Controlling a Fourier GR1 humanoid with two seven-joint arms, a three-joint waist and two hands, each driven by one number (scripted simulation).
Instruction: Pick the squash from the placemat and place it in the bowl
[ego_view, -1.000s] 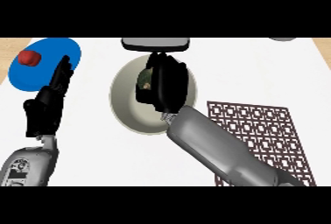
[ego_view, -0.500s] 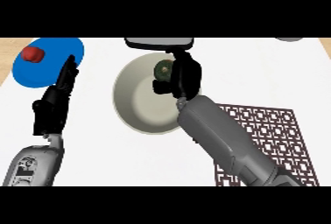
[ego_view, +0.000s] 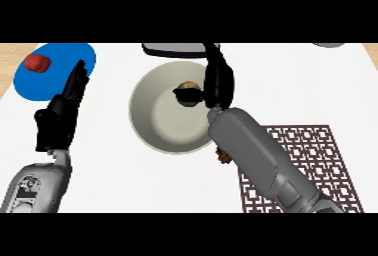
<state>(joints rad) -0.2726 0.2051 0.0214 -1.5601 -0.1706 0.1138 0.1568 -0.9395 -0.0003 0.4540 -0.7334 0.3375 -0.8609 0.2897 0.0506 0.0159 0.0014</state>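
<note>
Squash (ego_view: 189, 92) now lies in bowl (ego_view: 159, 120); right robot hand (ego_view: 220, 80) lifted, apparently uncurled; forearm crosses placemat (ego_view: 310, 165).

Light is bright and even over the white bench (ego_view: 310, 90); no single source can be told; shadows are faint, only a soft darker shade inside the bowl (ego_view: 159, 125) toward its left side; the grey right forearm (ego_view: 258, 160) carries a mild sheen; no glare blots out detail; the black hands read as flat dark shapes.
</note>
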